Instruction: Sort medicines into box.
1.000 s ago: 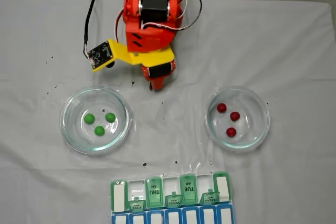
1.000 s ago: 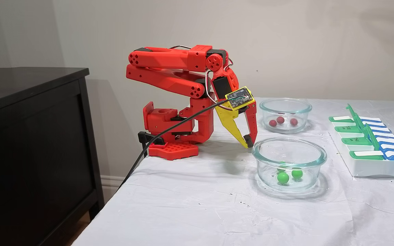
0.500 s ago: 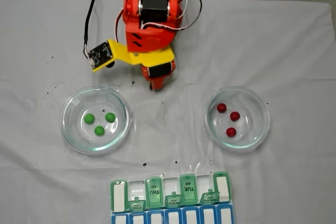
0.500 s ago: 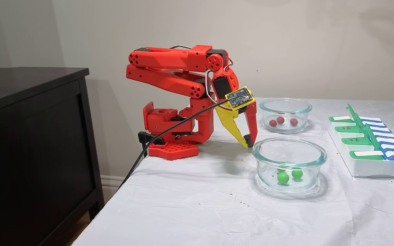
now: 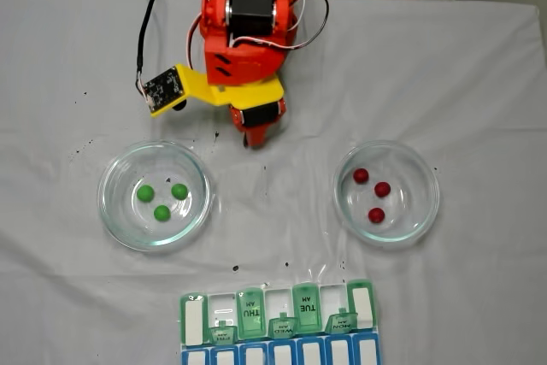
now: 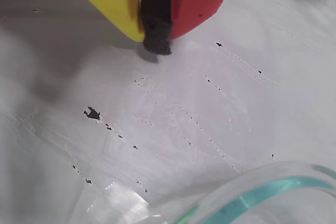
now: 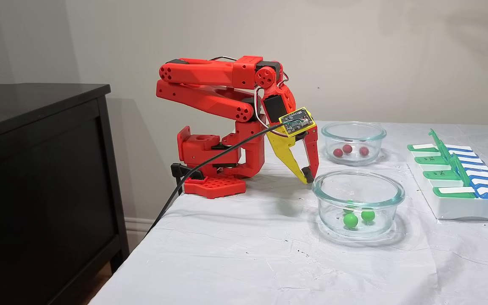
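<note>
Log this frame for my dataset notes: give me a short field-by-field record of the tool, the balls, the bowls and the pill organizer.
tool: shut on nothing, tips low over the white table cover, beside the green-ball bowl
green balls: three in the left glass bowl of the top-down fixed view
red balls: three in the right glass bowl
pill organizer: at the near edge, several green lids raised
balls in organizer: none seen
arm: folded back above its base
</note>
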Controlling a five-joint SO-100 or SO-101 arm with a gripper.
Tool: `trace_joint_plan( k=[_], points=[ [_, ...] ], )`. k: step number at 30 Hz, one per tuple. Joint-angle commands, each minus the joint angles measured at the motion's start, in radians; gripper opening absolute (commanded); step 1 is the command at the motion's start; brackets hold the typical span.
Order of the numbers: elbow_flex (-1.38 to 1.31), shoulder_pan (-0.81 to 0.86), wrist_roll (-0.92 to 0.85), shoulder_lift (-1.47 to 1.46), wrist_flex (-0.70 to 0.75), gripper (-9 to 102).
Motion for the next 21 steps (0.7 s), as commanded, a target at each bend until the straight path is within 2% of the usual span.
trace_joint_plan(
  k=[1, 18, 21],
  points=[
    [-0.054, -0.003, 0.002, 0.012, 0.008, 0],
    [-0.054, -0.003, -0.002, 0.012, 0.008, 0],
    [-0.055, -0.051, -0.015, 0.012, 0.011, 0]
  ],
)
